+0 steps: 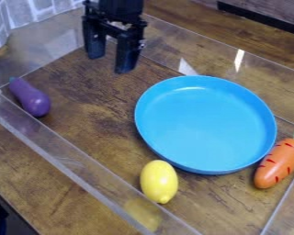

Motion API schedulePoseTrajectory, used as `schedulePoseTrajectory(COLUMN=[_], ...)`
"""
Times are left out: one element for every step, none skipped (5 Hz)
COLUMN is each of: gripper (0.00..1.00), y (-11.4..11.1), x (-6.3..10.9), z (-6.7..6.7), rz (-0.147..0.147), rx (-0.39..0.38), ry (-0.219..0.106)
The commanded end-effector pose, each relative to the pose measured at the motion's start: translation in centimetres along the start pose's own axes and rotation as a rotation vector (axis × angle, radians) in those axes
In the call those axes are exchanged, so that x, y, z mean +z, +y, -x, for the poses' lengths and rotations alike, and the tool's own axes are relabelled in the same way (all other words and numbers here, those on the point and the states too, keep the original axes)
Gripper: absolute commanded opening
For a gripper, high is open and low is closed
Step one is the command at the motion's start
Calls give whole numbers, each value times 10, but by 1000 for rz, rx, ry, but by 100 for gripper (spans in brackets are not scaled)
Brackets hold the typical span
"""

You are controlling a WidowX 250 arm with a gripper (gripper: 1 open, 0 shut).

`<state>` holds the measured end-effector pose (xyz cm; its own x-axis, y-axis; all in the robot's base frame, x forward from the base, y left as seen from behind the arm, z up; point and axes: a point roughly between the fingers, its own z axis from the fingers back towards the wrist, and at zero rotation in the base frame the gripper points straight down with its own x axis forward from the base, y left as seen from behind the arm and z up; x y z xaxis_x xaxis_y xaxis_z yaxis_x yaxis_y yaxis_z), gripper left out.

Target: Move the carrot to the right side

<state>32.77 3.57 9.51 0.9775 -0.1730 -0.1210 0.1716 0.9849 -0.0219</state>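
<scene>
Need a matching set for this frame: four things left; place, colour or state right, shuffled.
1. Carrot
2. Lemon
3. Eggplant
4. Gripper

A. purple
B. open, at the top of the view
C. orange, at the right edge of the view
D. yellow, near the bottom edge of the view

Pairs: 1-C, 2-D, 3-A, 4-B

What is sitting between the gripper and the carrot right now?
In the camera view, the blue plate lies between the open gripper and the carrot, with bare wood on the gripper's side of it.
</scene>
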Motion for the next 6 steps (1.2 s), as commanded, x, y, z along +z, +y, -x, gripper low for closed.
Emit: schedulePoseTrajectory(gripper=[100, 100, 100, 100, 100, 100], y=[3, -3, -8, -8, -9, -19], x=[19, 19, 19, 25, 33, 43], z=[-2, -2, -2, -7, -9, -16], rz=[-8, -9, -10, -12, -5, 2], rx=[43, 73, 90, 74, 61, 129], ry=[-69, -71, -76, -88, -94, -93])
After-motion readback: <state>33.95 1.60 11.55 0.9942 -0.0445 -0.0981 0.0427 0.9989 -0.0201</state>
